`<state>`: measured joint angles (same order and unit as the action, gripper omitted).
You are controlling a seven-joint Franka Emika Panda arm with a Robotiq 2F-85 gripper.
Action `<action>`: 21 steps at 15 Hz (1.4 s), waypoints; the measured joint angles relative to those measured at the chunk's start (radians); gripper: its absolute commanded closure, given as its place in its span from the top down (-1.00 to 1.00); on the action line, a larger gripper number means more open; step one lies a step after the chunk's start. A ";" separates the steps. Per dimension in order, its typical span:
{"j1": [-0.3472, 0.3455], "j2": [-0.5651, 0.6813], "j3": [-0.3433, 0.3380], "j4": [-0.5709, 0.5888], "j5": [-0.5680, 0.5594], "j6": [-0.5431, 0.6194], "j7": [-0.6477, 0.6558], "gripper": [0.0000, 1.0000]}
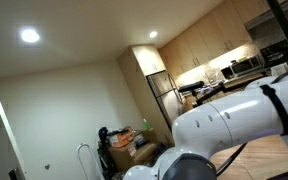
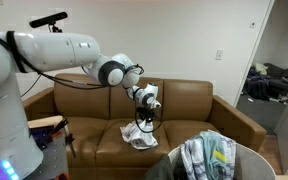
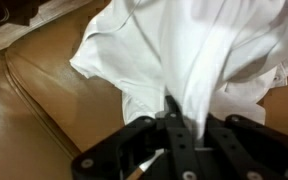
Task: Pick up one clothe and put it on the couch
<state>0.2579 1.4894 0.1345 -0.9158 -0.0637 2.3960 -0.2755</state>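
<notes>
My gripper (image 2: 144, 119) hangs over the middle seat of the brown leather couch (image 2: 94, 140). It is shut on a white garment (image 2: 139, 134), whose lower part rests crumpled on the seat cushion. In the wrist view the white garment (image 3: 174, 45) rises in a pinched fold between the black fingers (image 3: 181, 120), with the couch leather (image 3: 44, 110) beneath it. More clothes, plaid and white (image 2: 207, 157), lie piled in a basket at the front.
The basket (image 2: 252, 160) stands in front of the couch's right end. A red and black item (image 2: 46, 130) sits by the couch's left arm. A doorway (image 2: 276, 75) opens at the right. An exterior view (image 1: 234, 115) is partly blocked by the robot arm.
</notes>
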 measured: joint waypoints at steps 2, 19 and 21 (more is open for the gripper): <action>-0.002 0.000 0.001 -0.009 0.000 0.013 0.000 -0.17; -0.001 -0.283 0.089 -0.023 0.005 -0.056 0.006 1.00; -0.018 -0.369 0.075 -0.096 0.005 -0.052 0.019 1.00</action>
<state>0.2395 1.1203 0.2090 -1.0113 -0.0585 2.3443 -0.2567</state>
